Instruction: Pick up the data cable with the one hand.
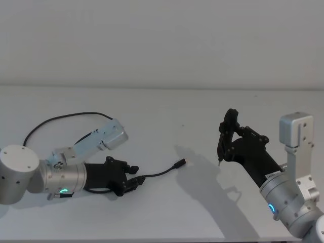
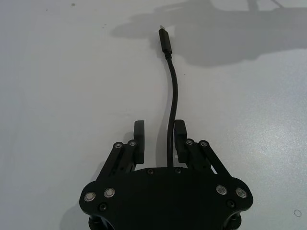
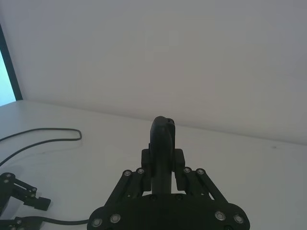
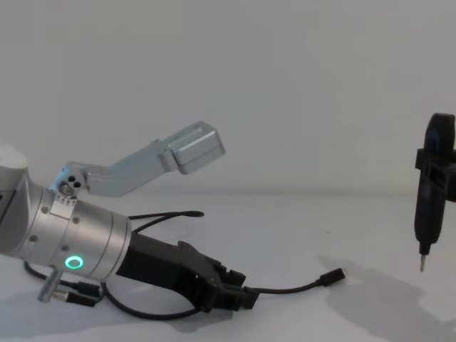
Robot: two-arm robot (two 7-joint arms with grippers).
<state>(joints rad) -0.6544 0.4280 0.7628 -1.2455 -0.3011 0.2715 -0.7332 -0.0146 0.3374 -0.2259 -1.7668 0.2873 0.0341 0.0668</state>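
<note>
Near the front edge of the desk [image 1: 167, 217], low and almost flat: left gripper [image 1: 133, 178], fingers [image 2: 139, 139] narrowly apart, not clamped. Between them the cable [image 1: 158, 174], just beside one finger, clear of the other. From there, a free end lying on the desk, long axis running to the robot's right and slightly away, plug [image 1: 179, 163] with silver tip pointing that way. Bare desk around the plug and on toward the right gripper [image 1: 228, 144], raised well apart, closed on an upright tool [image 1: 232, 119], thin tip down above the surface. Farther back, behind the left arm, the rest of the cable in a wide loop. Beyond, open desk up to the wall [image 1: 162, 40].
</note>
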